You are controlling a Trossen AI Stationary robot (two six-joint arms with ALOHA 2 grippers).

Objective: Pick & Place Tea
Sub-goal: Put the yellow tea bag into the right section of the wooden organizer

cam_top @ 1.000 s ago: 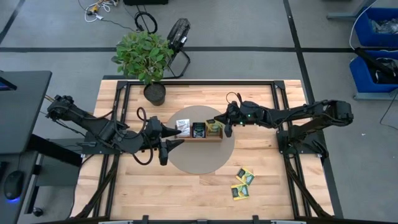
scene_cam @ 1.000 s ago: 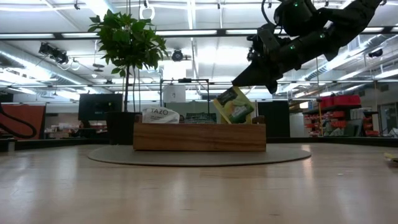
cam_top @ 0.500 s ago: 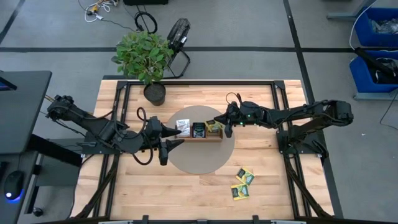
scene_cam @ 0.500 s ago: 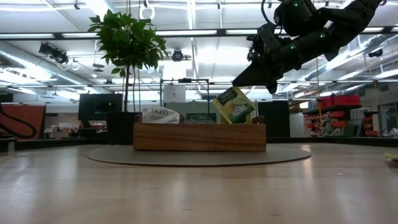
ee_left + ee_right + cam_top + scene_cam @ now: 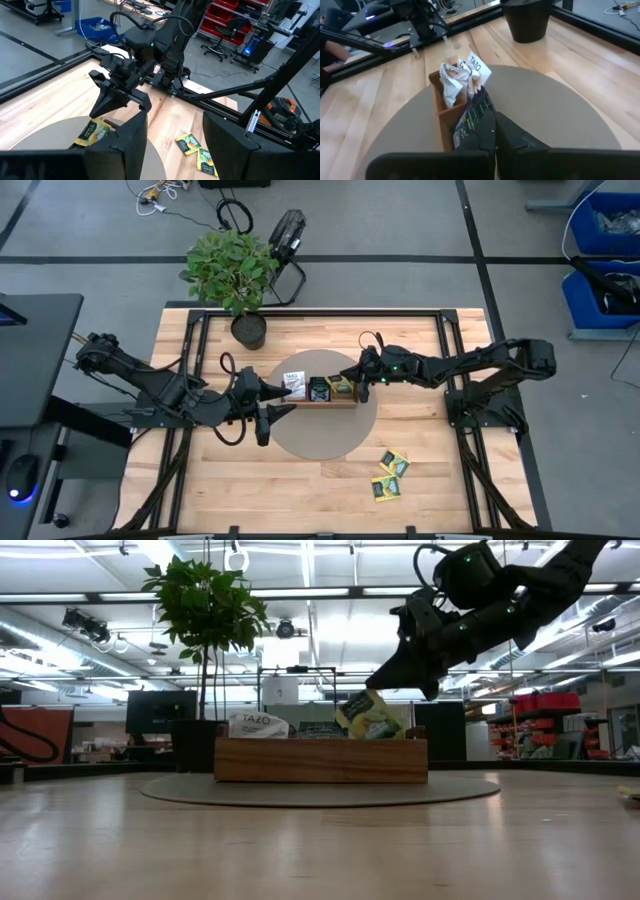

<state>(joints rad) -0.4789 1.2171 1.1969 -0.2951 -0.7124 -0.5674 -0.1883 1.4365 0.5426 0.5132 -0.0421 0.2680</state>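
The right gripper (image 5: 372, 683), fingers closed, pinches a yellow-green tea packet (image 5: 366, 715) tilted over the right compartment of the wooden tray (image 5: 320, 401) on a round mat (image 5: 325, 438). The left gripper (image 5: 285, 398) hovers left of the tray, fingers spread and empty. Two more packets (image 5: 389, 474) lie on the counter's (image 5: 300, 490) near right.

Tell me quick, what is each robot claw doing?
Left gripper: open, holding nothing.
Right gripper: shut, pinching a yellow-green tea packet in the wooden tray.
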